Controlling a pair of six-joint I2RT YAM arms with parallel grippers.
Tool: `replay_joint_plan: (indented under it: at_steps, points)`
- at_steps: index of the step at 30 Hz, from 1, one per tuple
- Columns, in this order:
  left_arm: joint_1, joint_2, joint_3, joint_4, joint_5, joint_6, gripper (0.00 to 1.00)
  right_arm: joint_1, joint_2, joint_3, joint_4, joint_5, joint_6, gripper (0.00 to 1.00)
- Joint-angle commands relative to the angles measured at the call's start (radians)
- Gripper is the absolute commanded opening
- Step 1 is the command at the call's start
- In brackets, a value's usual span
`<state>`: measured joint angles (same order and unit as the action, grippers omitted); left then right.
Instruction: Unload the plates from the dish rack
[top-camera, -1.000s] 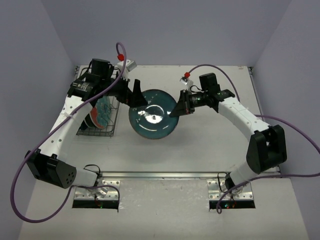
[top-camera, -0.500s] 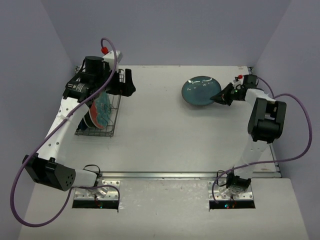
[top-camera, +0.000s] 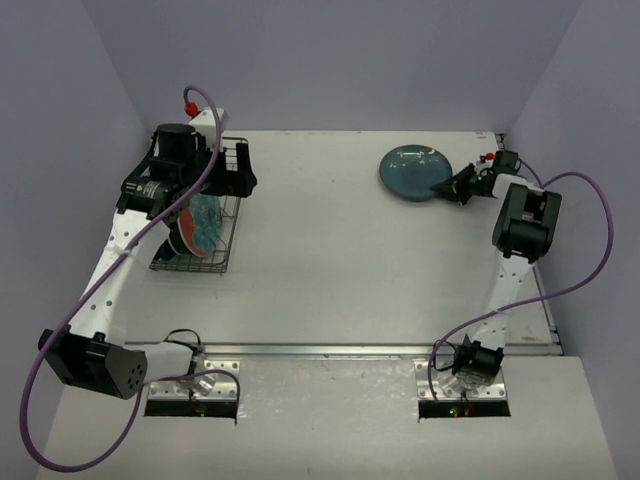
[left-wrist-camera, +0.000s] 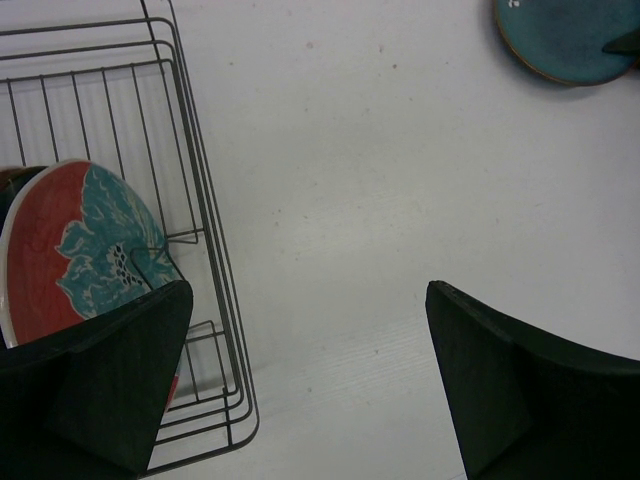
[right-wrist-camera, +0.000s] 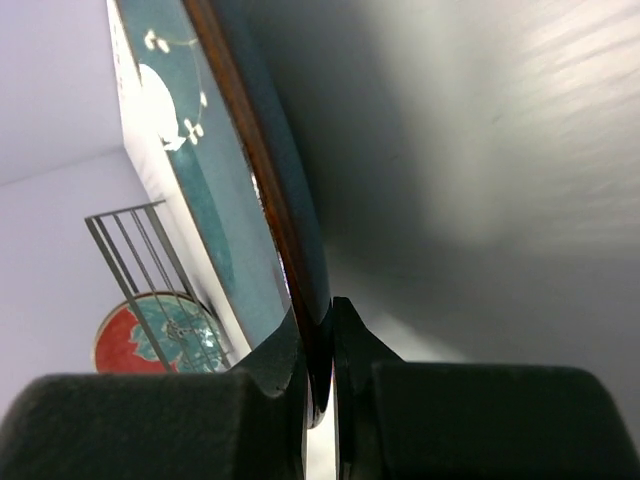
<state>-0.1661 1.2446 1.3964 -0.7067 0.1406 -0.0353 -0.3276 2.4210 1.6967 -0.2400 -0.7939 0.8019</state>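
Observation:
The dark teal plate (top-camera: 412, 172) is at the table's far right. My right gripper (top-camera: 450, 186) is shut on its rim; the right wrist view shows the rim (right-wrist-camera: 290, 250) pinched between both fingers. The dark wire dish rack (top-camera: 196, 228) stands at the far left and holds red plates with teal floral pattern (top-camera: 200, 222), one of which also shows in the left wrist view (left-wrist-camera: 80, 250). My left gripper (top-camera: 240, 170) is open and empty above the rack's right side (left-wrist-camera: 210, 270). The teal plate also shows in the left wrist view's top right corner (left-wrist-camera: 560, 40).
White tabletop (top-camera: 330, 260) lies between the rack and the teal plate. Grey walls close in the left, right and far sides. The arm bases (top-camera: 190, 385) sit at the near edge.
My right gripper has carried the teal plate from the table's middle to the far right. My left gripper has drawn back left, over the rack.

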Motion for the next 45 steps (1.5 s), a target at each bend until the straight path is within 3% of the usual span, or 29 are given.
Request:
replay_joint_plan:
  at_steps: [1, 4, 7, 8, 10, 11, 16, 20, 23, 28, 31, 33, 34, 38, 45]
  points:
    - [0.02, -0.023, 0.003, 0.045, -0.01, -0.015, 1.0, -0.026, 0.034, 0.042, 0.051, -0.024, 0.061, 0.0]
    - [0.023, -0.019, 0.001, 0.047, -0.026, -0.018, 1.0, -0.027, 0.041, 0.036, 0.05, -0.017, 0.075, 0.01]
    - [0.031, -0.011, 0.008, 0.038, -0.029, -0.024, 1.0, -0.027, 0.028, 0.016, 0.046, -0.002, 0.072, 0.26]
    - [0.038, -0.005, 0.014, 0.033, -0.028, -0.031, 1.0, -0.027, 0.009, 0.0, 0.039, 0.02, 0.073, 0.43]
    - [0.056, 0.001, 0.02, 0.029, -0.01, -0.036, 1.0, -0.027, -0.015, -0.01, -0.001, 0.04, 0.074, 0.59]
    - [0.063, 0.003, 0.024, 0.027, -0.009, -0.038, 1.0, -0.027, -0.034, -0.016, -0.01, 0.054, 0.07, 0.62]
    - [0.075, 0.001, 0.039, 0.021, -0.092, -0.04, 1.0, -0.025, -0.179, -0.031, -0.14, 0.203, -0.02, 0.68]
    - [0.079, -0.002, 0.071, 0.004, -0.258, -0.027, 1.0, -0.007, -0.324, -0.076, -0.232, 0.416, -0.147, 0.73]
    - [0.079, 0.016, 0.105, -0.039, -0.368, 0.015, 1.0, 0.023, -0.459, -0.149, -0.256, 0.589, -0.232, 0.77]
    - [0.083, 0.095, 0.13, -0.109, -0.488, 0.103, 0.91, 0.095, -0.677, -0.31, -0.197, 0.712, -0.391, 0.82]
    - [0.083, 0.112, 0.11, -0.121, -0.491, 0.138, 0.83, 0.144, -0.759, -0.41, -0.159, 0.717, -0.497, 0.84]
    - [0.083, 0.135, 0.093, -0.133, -0.508, 0.152, 0.8, 0.199, -0.845, -0.491, -0.09, 0.71, -0.541, 0.98]
    - [0.083, 0.145, 0.084, -0.132, -0.523, 0.16, 0.79, 0.221, -0.891, -0.524, -0.076, 0.705, -0.558, 0.99]
    - [0.085, 0.164, 0.043, -0.096, -0.556, 0.191, 0.75, 0.279, -1.033, -0.604, -0.055, 0.68, -0.591, 0.99]
    - [0.085, 0.201, 0.018, -0.082, -0.535, 0.201, 0.72, 0.321, -1.119, -0.669, -0.036, 0.664, -0.622, 0.99]
